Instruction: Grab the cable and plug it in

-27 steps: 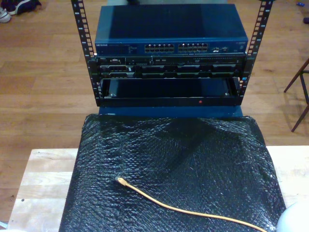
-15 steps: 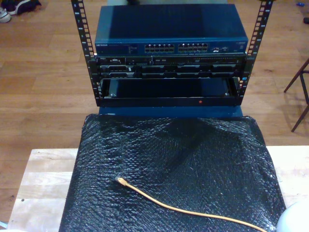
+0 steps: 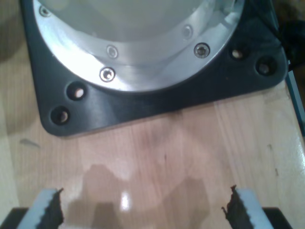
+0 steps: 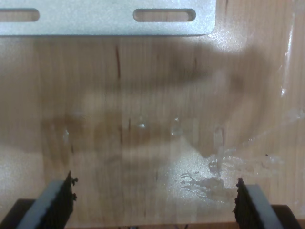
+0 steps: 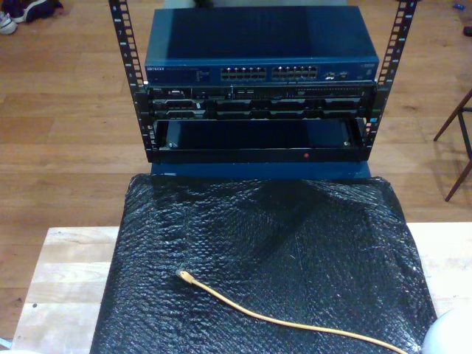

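Nothing is shifting between the earlier exterior pictures and this one: the cable (image 5: 280, 318) is lying just where it was, and no arm is reaching over it. By my judgement the task is sitting at its very start, with grabbing and plugging both left to do. My first gripper (image 3: 142, 210) is hanging with its jaws wide apart and nothing between them, over bare wood beside a black base plate (image 3: 143, 112). My second gripper (image 4: 155, 200) is likewise gaping and holding nothing, over pale wood near a slotted metal bracket (image 4: 107, 16). That thin yellow-orange cord is resting on the black bubble wrap (image 5: 295, 236) covering the bench (image 5: 66, 273), its small plug (image 5: 184, 276) pointing toward the rack (image 5: 258, 110), its length curving toward the near edge at the exterior view's right.
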